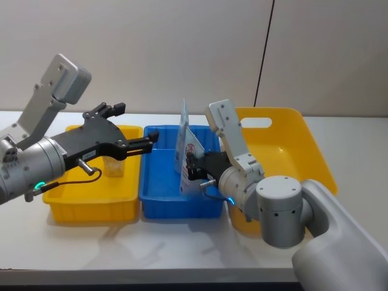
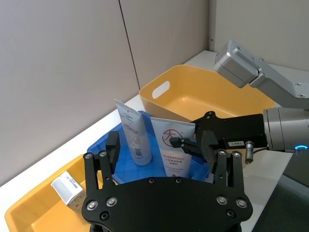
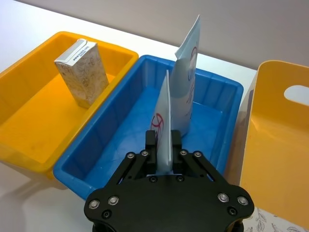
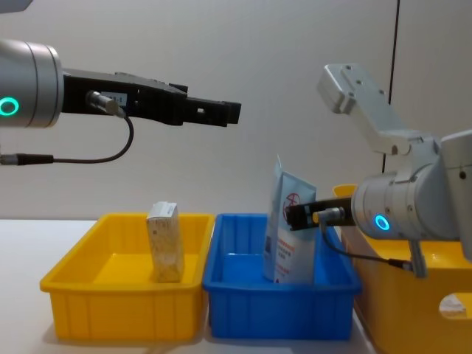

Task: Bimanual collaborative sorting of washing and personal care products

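The right pincer (image 3: 163, 153) pinches a white tube (image 1: 189, 159) standing upright inside the blue bin (image 1: 159, 195); if freed carelessly it could topple onto the second tube (image 2: 133, 137) behind it; the left pincer (image 1: 148, 144) hovers spread above that bin's left edge.

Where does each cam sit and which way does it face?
Head: high, looks down on yellow bin, blue bin, both arms.
Chest: low, side-on across table; left gripper high, right gripper at tube with red logo.
Left wrist: looks across the bins to the right arm.
Right wrist: looks down its shut jaws.
Shared: carton, both tubes.
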